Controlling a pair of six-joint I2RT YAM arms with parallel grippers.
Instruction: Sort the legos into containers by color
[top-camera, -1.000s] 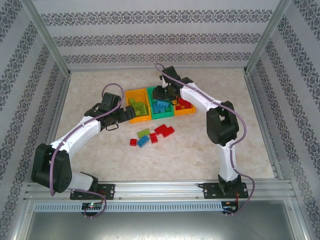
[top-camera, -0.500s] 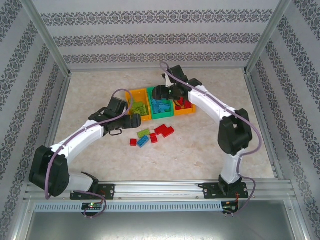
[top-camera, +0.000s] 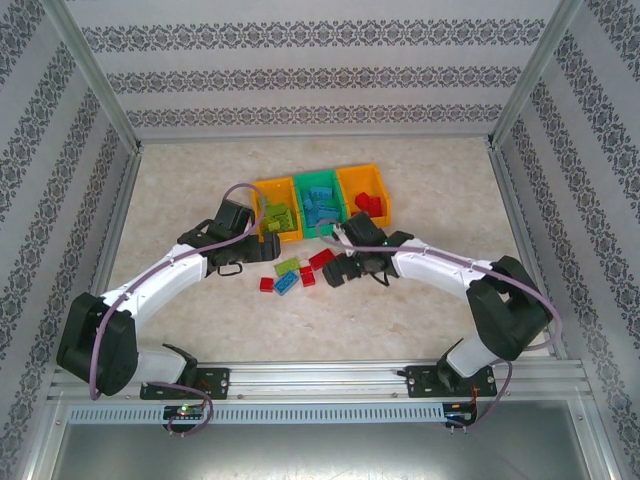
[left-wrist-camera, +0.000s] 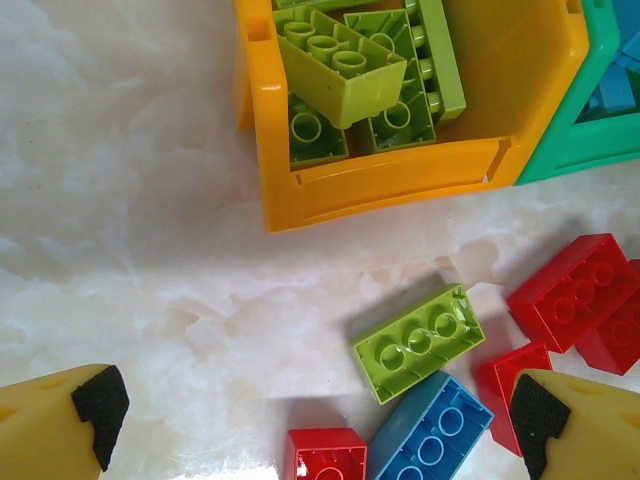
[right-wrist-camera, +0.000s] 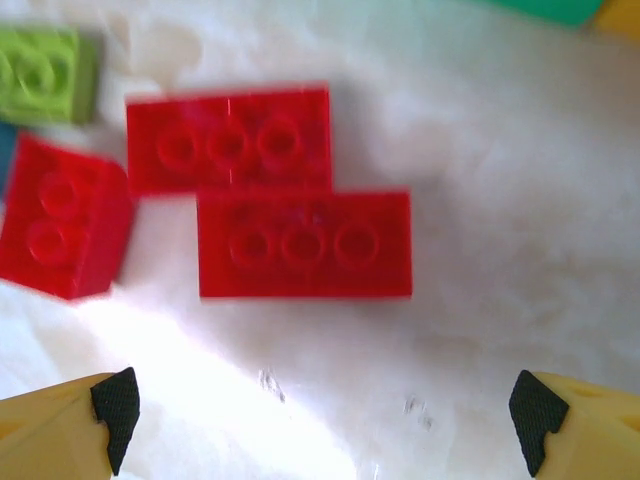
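While legos (left-wrist-camera: 418, 343) lie clustered on marble, each looks glossy, studded; red, blue, lime.

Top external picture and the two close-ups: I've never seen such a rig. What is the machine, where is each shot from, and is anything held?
Two robot arms are bolted at the near edge of the table; the wide picture looks down on them. Each close-up comes from a wrist camera, yellow fingertips at its bottom corners. The left orange bin holds lime bricks, the green bin blue, the right orange bin red. Loose bricks lie in front. The left pincer and right pincer hover open above them, holding nothing.
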